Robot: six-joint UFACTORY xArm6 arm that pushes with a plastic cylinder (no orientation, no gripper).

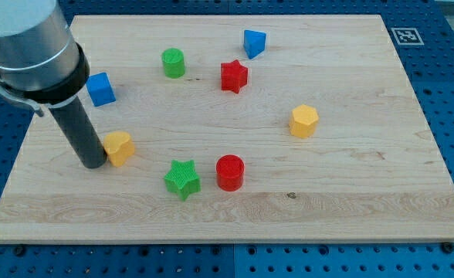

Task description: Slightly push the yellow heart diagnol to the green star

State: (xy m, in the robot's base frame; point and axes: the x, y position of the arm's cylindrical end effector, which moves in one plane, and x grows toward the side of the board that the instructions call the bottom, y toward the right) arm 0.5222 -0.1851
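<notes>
- One dark rod, no jaws, holding nothing: my tip (94,164) is touching the small yellow heart-shaped block (120,147) just to its right.
- Green star-shaped block (182,179) is sitting further right, lower; I'm judging a short, gentle nudge best.

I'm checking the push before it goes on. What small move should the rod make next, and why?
Probably a short push toward the view's lower right. My tip sits against the left side of the yellow heart, and the green star lies to the heart's lower right, apart from it, so that direction nudges the heart diagonally toward it.
</notes>
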